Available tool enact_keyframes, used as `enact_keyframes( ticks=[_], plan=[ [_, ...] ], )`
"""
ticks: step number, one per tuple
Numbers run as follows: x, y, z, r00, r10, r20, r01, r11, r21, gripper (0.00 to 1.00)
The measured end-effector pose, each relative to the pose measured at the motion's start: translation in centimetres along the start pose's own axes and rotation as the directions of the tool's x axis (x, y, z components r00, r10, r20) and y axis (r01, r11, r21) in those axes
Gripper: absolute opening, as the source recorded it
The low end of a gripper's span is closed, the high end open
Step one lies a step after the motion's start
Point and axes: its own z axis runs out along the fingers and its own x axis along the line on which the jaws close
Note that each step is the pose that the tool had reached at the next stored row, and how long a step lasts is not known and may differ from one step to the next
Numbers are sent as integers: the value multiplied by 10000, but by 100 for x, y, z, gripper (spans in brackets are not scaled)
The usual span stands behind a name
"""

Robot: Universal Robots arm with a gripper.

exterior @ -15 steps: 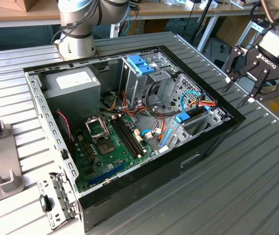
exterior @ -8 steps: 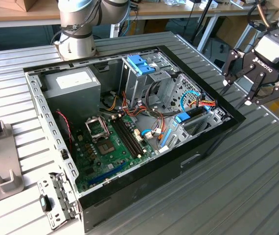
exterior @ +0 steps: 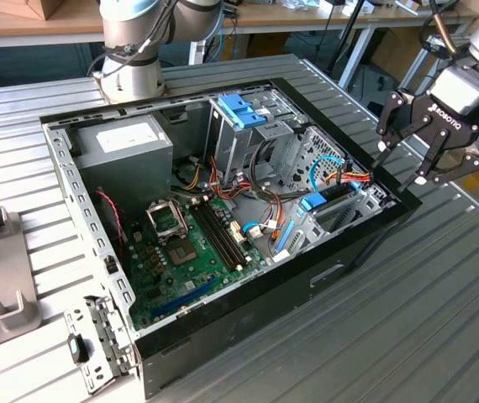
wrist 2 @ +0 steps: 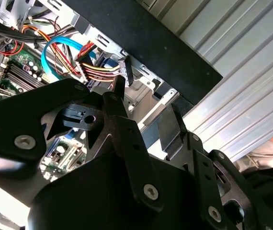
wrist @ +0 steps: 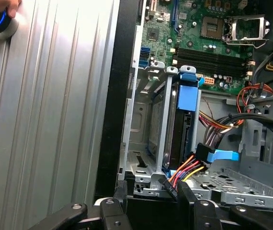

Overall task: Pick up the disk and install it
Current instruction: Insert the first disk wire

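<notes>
The disk (wrist: 183,136) stands on edge in the metal drive cage (wrist: 148,120) at the case's corner, its dark body between the rails and its light-blue carrier tab (wrist: 187,93) at one end. In the exterior view the disk (exterior: 334,196) shows as a dark slab with a blue tab by the case's right wall. My gripper (exterior: 405,161) hovers open just outside that wall, above the table, with nothing between its fingers. In both wrist views the gripper (wrist: 151,199) (wrist 2: 143,112) sits over the cage's end, near the coloured power cable (wrist: 187,172).
The open black computer case (exterior: 365,243) lies on a ribbed metal table (exterior: 441,319). Inside are a grey power-supply box (exterior: 126,147), a motherboard (exterior: 193,248) and a blue latch piece (exterior: 241,109). Grey fixtures (exterior: 4,277) lie at the exterior view's left. A hand (wrist: 2,5) rests on a blue-ringed knob.
</notes>
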Motion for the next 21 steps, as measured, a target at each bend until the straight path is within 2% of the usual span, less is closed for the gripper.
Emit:
enact_keyframes(
  ticks=[15,21],
  plan=[
    [3,7,107,10000,0,-1,0,10000,0,54],
    [-101,-9,148,10000,-14,-1,14,10000,0,54]
  ],
)
